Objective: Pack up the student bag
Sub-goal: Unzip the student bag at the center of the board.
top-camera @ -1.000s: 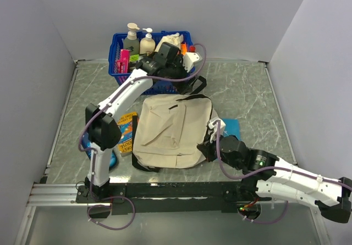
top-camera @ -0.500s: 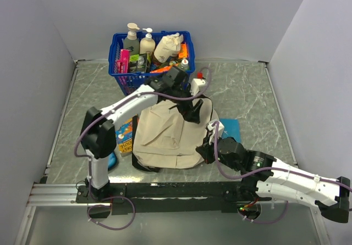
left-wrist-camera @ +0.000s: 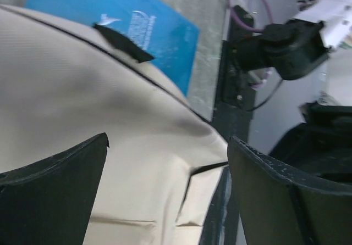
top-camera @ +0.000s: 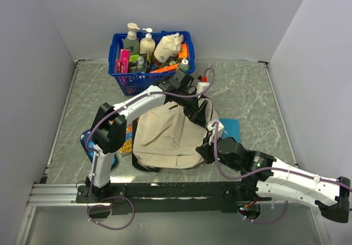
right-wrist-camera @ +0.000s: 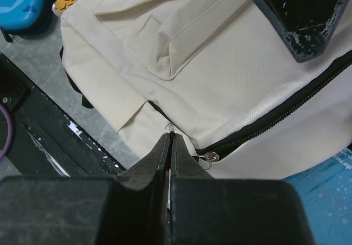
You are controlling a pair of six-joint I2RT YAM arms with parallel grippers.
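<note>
The student bag lies flat mid-table, beige with a black zipper. My left gripper hangs open over the bag's upper right part. In the left wrist view its fingers stand wide apart above the beige cloth, holding nothing. My right gripper is at the bag's right lower edge. In the right wrist view its tips are pressed shut with a frayed thread poking out, right beside the metal zipper slider.
A blue basket full of bottles and small items stands at the back. A blue flat book lies under the bag's right side. A yellow book and a blue pencil case lie left of the bag.
My left arm has swung from the basket forward and right, and now hangs over the bag's upper right part, still open. The right gripper has stayed at the zipper.
</note>
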